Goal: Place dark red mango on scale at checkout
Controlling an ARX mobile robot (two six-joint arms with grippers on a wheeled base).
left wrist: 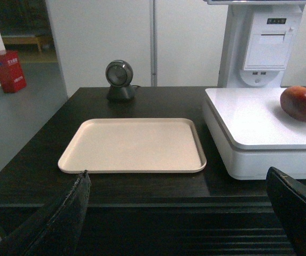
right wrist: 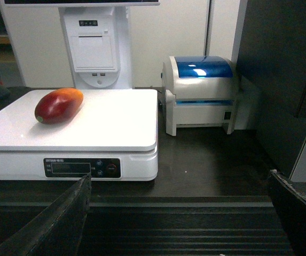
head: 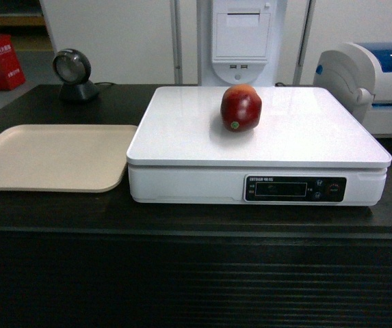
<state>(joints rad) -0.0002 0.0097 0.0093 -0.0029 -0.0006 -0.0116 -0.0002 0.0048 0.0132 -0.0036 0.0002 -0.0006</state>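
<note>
While the mango (head: 241,107) is seen lying on its side on the white platform of the scale (head: 182,130), toward the back, nothing is touching it, and the scale is set on the black tabletop (head: 52,208) just beside a beige tray (head: 45,157). Both the left gripper (left wrist: 179,213) and the right gripper (right wrist: 179,213) are held spread wide and empty, low before the tabletop's front edge.
</note>
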